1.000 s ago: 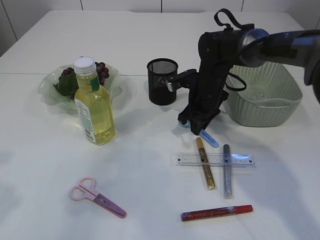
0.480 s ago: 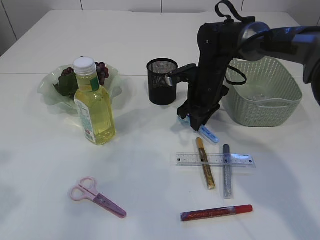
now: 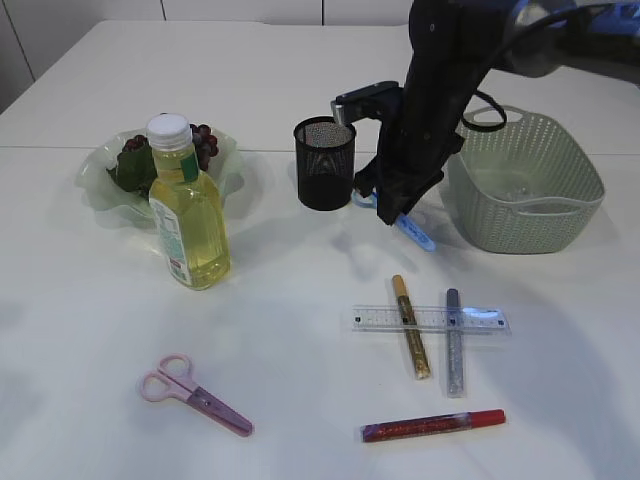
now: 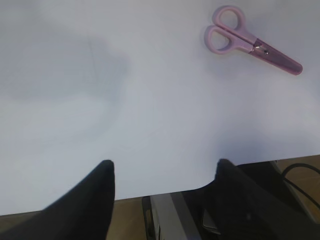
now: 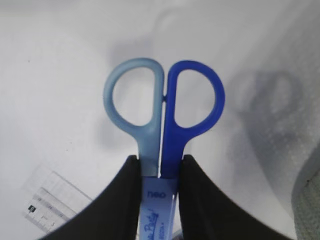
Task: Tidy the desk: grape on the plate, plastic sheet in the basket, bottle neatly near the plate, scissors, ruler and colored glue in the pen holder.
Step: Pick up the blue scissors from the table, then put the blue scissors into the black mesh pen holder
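Two jaws of the right gripper (image 5: 159,180) are closed narrowly on blue scissors (image 5: 162,107), held above the table beside the pen holder (image 3: 325,163). The left gripper (image 4: 162,172) is seen open, empty, near pink scissors (image 4: 250,41).

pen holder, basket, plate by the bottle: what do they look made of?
Pen holder: looks like black metal mesh, matte; the fine see-through grid shows it. Basket: likely molded plastic, pale green, matte, with a woven-pattern perforated wall and smooth rim. Plate: translucent greenish glass or clear plastic, glossy, with a wavy rim; which one, the look leaves open.
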Action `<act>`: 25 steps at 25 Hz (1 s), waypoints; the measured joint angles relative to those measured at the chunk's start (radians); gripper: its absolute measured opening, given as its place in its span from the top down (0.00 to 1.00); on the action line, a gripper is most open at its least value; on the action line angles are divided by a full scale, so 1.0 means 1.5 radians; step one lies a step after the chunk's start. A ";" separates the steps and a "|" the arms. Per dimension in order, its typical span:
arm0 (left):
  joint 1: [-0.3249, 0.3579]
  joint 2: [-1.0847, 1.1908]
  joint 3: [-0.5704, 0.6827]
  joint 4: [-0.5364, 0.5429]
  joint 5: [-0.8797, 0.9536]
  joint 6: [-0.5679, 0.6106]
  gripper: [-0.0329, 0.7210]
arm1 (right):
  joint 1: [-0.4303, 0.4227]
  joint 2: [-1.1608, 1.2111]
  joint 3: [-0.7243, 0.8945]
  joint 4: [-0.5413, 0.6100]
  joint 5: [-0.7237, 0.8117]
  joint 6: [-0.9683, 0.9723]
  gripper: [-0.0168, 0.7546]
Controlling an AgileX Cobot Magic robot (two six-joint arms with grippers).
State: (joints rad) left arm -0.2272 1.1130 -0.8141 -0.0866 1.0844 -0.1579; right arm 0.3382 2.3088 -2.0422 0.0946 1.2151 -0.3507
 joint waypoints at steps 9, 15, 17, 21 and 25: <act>0.000 0.000 0.000 0.000 0.003 0.000 0.36 | -0.011 -0.060 -0.034 0.119 -0.008 -0.024 0.72; 0.000 0.000 0.000 0.000 0.003 0.000 0.37 | -0.038 -0.065 -0.046 0.304 -0.091 -0.091 0.72; 0.000 0.000 0.000 0.000 0.003 0.000 0.37 | -0.040 -0.065 -0.046 0.340 -0.133 -0.119 0.72; 0.000 0.000 0.000 0.000 0.003 0.000 0.38 | -0.041 -0.065 -0.046 0.371 -0.218 -0.159 0.72; 0.000 0.000 0.000 0.000 0.003 0.000 0.38 | -0.041 -0.064 -0.046 0.387 -0.285 -0.195 0.72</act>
State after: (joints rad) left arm -0.2272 1.1130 -0.8141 -0.0866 1.0883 -0.1579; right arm 0.2764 2.2128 -2.1110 0.6748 0.7870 -0.6433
